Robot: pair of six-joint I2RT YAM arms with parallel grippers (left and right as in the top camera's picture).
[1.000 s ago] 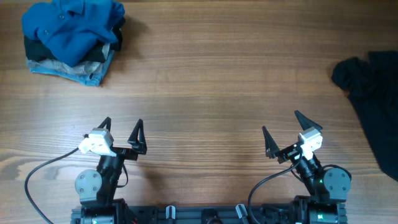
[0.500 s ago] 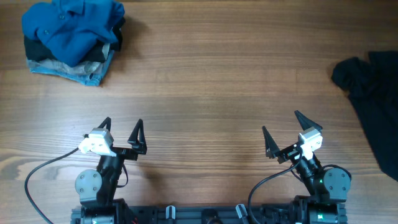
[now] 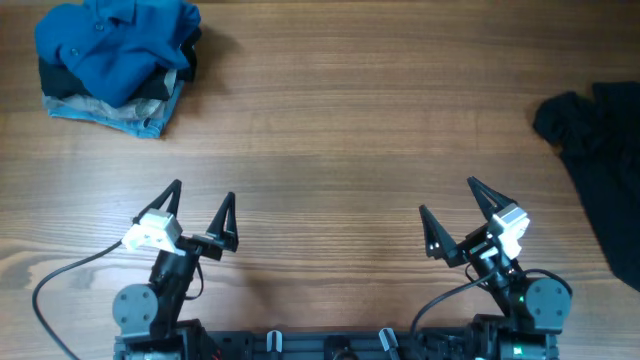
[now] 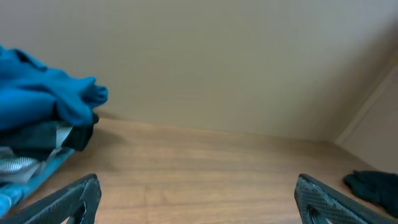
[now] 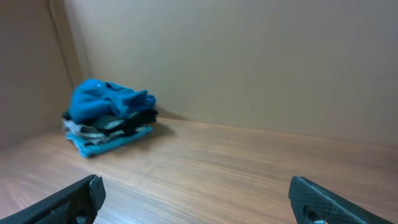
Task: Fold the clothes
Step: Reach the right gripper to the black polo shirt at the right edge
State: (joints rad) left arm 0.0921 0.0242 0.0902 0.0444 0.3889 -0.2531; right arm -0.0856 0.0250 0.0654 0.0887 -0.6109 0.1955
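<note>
While both arms sit at the near edge of the table (image 3: 330,130), the left gripper (image 3: 203,190) and the right gripper (image 3: 446,196) each have their fingers spread wide apart, with nothing between them. The black T-shirt (image 3: 598,165) lies at the table's right edge, to the right of the right gripper and a little beyond it. It touches neither gripper and is well apart from the left one. The overhead view cuts the garment off on the right, so its full outline, sleeves and any label cannot be made out. What shows is plain black, soft and crumpled, with a bunched lobe reaching toward the table's middle. In the far left corner a bright blue shirt (image 3: 115,40) tops a pile that includes a denim piece (image 3: 120,115).
</note>
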